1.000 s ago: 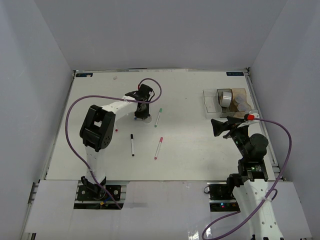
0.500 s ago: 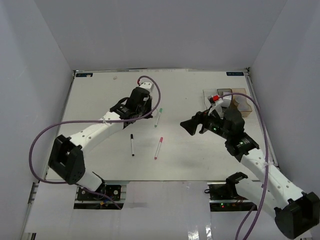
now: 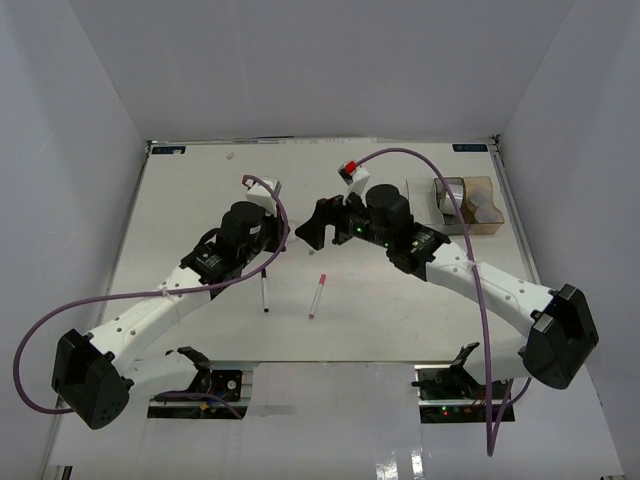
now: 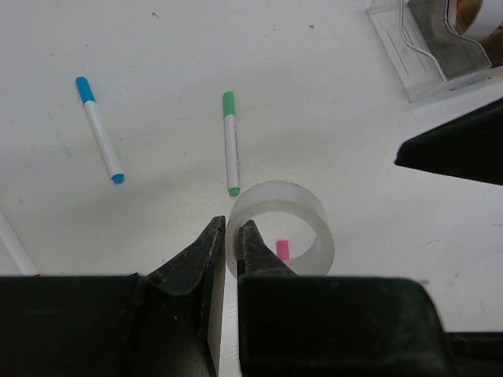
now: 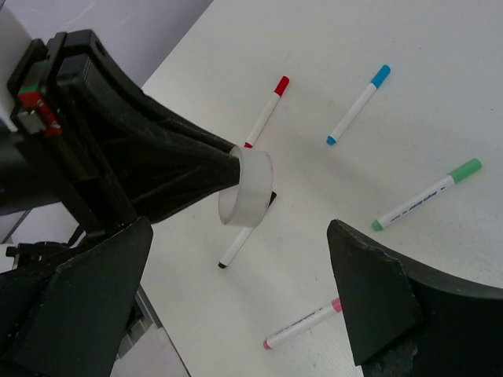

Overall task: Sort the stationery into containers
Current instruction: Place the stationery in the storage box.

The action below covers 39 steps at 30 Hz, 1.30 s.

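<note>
My left gripper is shut on the wall of a clear tape roll and holds it above the table; in the top view it is at mid-table. My right gripper is wide open and empty, facing the roll from close by; in the top view it is just right of the left one. Pens lie below: green, blue, red, pink and black. The joined bins stand at the back right.
The bins hold tape rolls, a grey one among them. Purple cables loop from both arms over the table. White walls close the table in on three sides. The two arms nearly meet at mid-table.
My left arm has drawn back from the far side toward the middle, the tape roll in its jaws. My right arm has swung left from the bins to face it.
</note>
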Available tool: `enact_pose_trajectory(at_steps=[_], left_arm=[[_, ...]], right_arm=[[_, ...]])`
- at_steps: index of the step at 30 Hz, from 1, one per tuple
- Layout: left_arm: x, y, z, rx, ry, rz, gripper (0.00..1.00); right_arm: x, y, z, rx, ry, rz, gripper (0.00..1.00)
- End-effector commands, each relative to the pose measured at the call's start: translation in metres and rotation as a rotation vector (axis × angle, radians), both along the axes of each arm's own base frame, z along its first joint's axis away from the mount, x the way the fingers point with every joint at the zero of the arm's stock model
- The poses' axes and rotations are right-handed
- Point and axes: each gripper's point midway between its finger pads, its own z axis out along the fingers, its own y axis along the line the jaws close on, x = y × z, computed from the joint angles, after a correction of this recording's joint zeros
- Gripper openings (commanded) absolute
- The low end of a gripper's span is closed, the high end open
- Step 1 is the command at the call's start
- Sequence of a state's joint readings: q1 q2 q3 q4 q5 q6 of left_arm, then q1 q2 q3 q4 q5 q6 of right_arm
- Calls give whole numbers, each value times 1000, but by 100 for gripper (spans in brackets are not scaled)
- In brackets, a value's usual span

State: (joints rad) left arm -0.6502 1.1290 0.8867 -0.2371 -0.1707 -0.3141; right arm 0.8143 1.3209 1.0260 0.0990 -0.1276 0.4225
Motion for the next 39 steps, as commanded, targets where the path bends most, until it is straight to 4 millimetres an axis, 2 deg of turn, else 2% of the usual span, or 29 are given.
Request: enact_pose_trajectory(at_steps=[1,5,13,18,21,24,25,26,28,29,30,32,33,35,36,38,39], left_arm=[[1,-3,29,-60,-95,-13,12],[0,-3,31,-58,-104,-20,12],[-4,-3,38,-93,-119,-28,13],[-5,-4,39,-103,-124,-32,14],[-6,-5,38,-106,-120,-39,15],[-6,-6,37,-106,-116,-43,16],[-6,-6,36,-105,-114,-44,17],[-6,-6,36,-107,-114,-44,19],[-5,-6,34,-101,-109,-41,35],[-5,-6,33,-98,-106,-39,43],[-5,-6,32,-96,-104,-37,56],[-3,-3,30,-88,-100,-17,69],[-1,0,30,-83,-100,5,80],[0,4,28,-70,-91,26,88],[1,5,28,-70,-90,36,91],[3,10,27,-58,-87,64,95],[3,11,27,-57,-86,71,96]], right_arm=[[15,13,32,55,-43,-41,100],[21,26,25,36,-23,-26,92],[22,38,12,12,8,0,74],[18,42,9,14,16,23,56],[19,41,9,14,14,19,40],[18,40,10,14,8,20,29],[18,39,10,12,7,19,21],[18,38,8,7,8,15,17],[20,33,5,-9,5,-11,10],[21,29,4,-20,0,-28,9],[28,21,2,-39,-11,-77,8],[35,3,-4,-103,-29,-148,8],[48,-12,-5,-129,-45,-231,8],[53,-40,-18,-210,-28,-303,8],[66,-65,-27,-255,-21,-389,8],[72,-102,-39,-331,5,-488,8],[82,-132,-49,-367,29,-570,8]])
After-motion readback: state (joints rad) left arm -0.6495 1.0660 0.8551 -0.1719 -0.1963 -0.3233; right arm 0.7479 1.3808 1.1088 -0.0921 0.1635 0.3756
